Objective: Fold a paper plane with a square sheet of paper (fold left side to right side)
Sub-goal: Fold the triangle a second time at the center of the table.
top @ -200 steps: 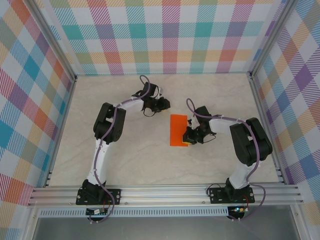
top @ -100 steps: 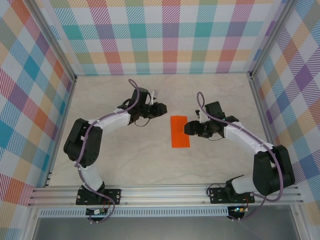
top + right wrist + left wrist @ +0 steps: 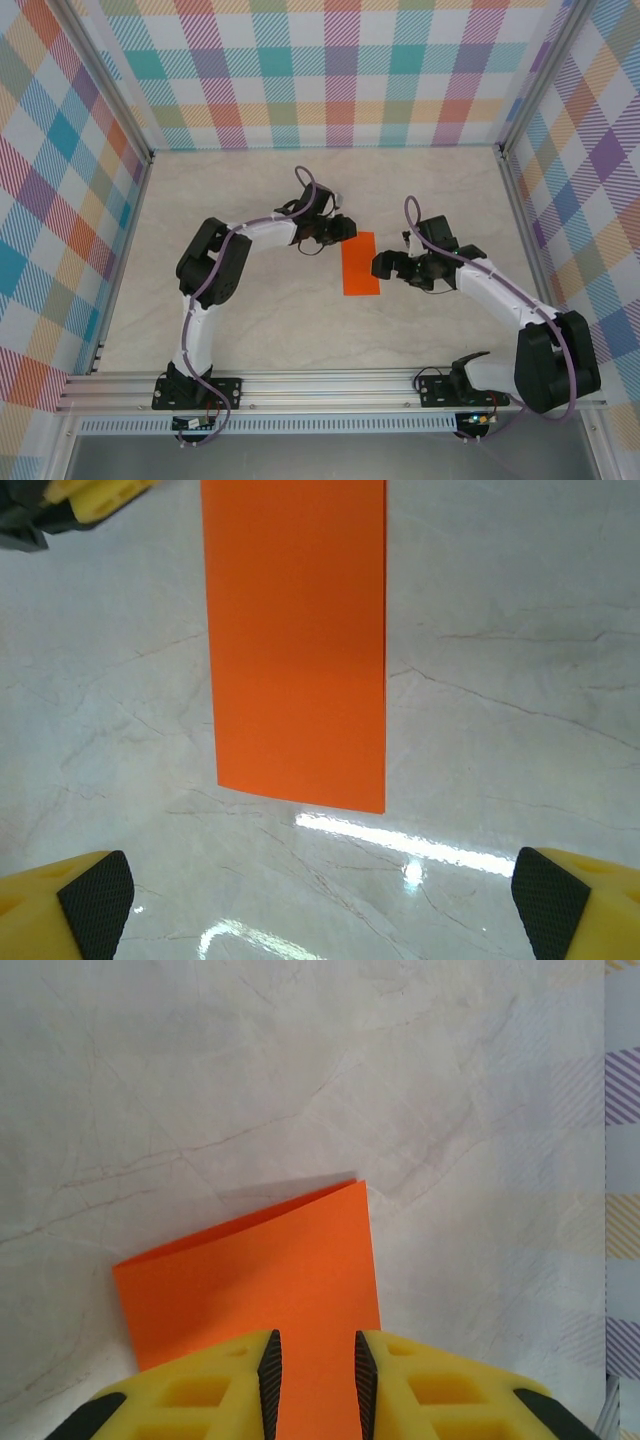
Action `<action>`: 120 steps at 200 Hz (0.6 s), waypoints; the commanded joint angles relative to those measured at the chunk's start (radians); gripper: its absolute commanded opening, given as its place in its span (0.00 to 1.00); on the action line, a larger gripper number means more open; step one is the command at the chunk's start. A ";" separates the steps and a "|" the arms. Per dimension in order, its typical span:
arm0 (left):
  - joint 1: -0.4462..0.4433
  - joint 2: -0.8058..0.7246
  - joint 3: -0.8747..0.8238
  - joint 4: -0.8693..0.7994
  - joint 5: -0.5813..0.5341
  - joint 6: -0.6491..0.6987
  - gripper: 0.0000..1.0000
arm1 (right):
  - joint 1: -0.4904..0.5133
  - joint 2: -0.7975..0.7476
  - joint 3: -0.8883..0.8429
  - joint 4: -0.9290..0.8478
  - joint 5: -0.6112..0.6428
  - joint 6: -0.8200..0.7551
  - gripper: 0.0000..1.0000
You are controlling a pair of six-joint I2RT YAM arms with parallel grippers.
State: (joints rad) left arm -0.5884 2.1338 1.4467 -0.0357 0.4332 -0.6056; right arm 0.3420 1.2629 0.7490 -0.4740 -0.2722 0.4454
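Bright orange paper [image 3: 360,264] on cream marbled table [image 3: 260,330], pastel plaid walls [image 3: 340,70].

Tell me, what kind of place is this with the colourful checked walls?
Most likely a robot lab test booth, not a home. A left arm and a right arm are bolted to a metal rail at the edge of a table boxed in by checked walls, with an orange paper on it.

Bright, even overhead light leaves a white glare streak on the glossy table [image 3: 480,680], with faint shadows and sharp focus.
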 commanded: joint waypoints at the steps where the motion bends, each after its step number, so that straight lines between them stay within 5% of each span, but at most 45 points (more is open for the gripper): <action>1: 0.001 0.030 0.037 -0.038 -0.017 0.017 0.28 | 0.002 0.002 -0.004 -0.008 -0.005 0.017 1.00; 60: 0.001 0.061 0.024 -0.085 -0.058 0.038 0.27 | -0.002 0.073 0.054 -0.046 -0.019 0.036 1.00; 120: 0.001 0.051 -0.012 -0.096 -0.077 0.055 0.27 | -0.083 0.213 0.077 0.082 -0.237 0.095 1.00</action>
State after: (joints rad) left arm -0.5877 2.1845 1.4631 -0.0841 0.3836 -0.5785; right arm 0.2916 1.4147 0.7883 -0.4580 -0.3832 0.4992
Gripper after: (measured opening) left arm 0.271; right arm 0.997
